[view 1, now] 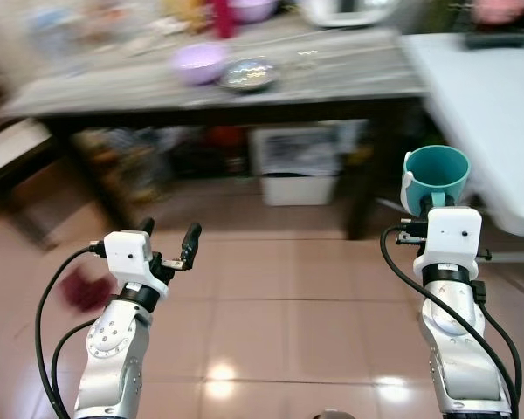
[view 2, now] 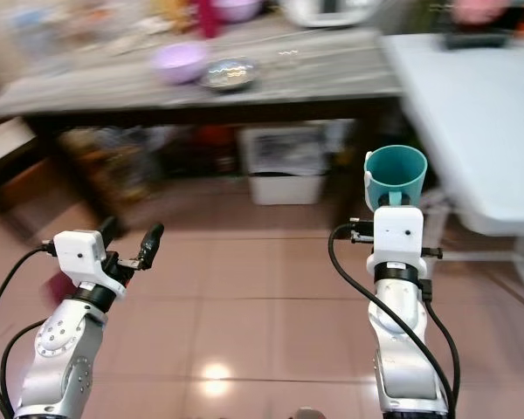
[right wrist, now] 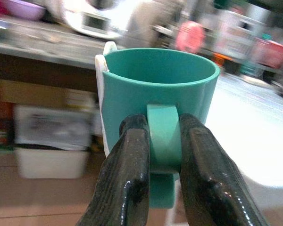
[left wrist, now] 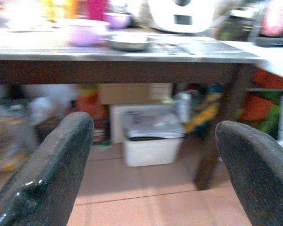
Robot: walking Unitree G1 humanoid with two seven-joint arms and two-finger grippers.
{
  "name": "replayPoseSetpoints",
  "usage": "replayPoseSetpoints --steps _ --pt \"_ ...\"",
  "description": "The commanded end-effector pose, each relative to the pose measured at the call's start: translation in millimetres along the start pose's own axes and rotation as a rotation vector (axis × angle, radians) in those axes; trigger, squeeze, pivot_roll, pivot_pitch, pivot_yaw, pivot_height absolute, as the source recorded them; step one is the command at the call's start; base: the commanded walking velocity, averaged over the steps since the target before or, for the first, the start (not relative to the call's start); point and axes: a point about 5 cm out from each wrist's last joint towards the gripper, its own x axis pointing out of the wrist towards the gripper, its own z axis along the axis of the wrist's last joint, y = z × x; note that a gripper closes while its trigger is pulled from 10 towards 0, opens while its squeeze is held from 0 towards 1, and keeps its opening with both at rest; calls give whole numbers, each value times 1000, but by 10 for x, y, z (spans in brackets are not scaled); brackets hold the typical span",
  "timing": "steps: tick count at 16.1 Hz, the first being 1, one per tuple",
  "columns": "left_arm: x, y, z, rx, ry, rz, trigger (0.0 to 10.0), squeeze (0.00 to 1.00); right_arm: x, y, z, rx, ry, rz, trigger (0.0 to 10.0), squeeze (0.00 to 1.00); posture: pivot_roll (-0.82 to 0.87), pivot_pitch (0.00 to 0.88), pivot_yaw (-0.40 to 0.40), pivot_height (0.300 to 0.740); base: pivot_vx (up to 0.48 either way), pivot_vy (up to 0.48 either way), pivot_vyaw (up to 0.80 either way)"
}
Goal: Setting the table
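Observation:
A teal mug (view 1: 437, 177) stands upright in the air, and my right gripper (right wrist: 163, 155) is shut on its handle (right wrist: 162, 136). The mug hangs in front of the white table (view 1: 493, 105) at the right, a little higher than its top. My left gripper (view 1: 168, 240) is open and holds nothing, raised over the tiled floor at the left. Its two black fingers (left wrist: 52, 174) stand wide apart and point toward the dark wooden table (view 1: 244, 92).
On the dark table sit a lilac bowl (view 1: 199, 63), a metal bowl (view 1: 248, 74) and a white appliance (left wrist: 181, 14). Under it stand a white bin (view 1: 299, 166) and boxes. A red cloth (view 1: 85, 288) lies on the floor at the left. The picture is blurred.

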Motion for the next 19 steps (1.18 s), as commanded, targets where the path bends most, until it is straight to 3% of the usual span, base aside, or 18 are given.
replayPoseSetpoints --steps 1,3,8,19 --pt "10 -26 18 -2 -1 -20 10000 0 8 -12 57 3 -21 -5 10000 0 -166 112 83 740 465 0 -800" --pt "23 -34 20 -8 0 -27 10000 0 19 -8 57 2 -23 0 10000 0 -170 114 80 740 465 0 -728" --pt "39 -96 16 -23 -2 -43 10000 0 39 3 82 -28 -38 7 10000 0 -169 112 77 740 464 0 0" --pt "144 -184 151 -25 -44 -87 10000 0 49 4 125 -34 -56 -1 10000 0 -179 110 83 740 465 0 716"
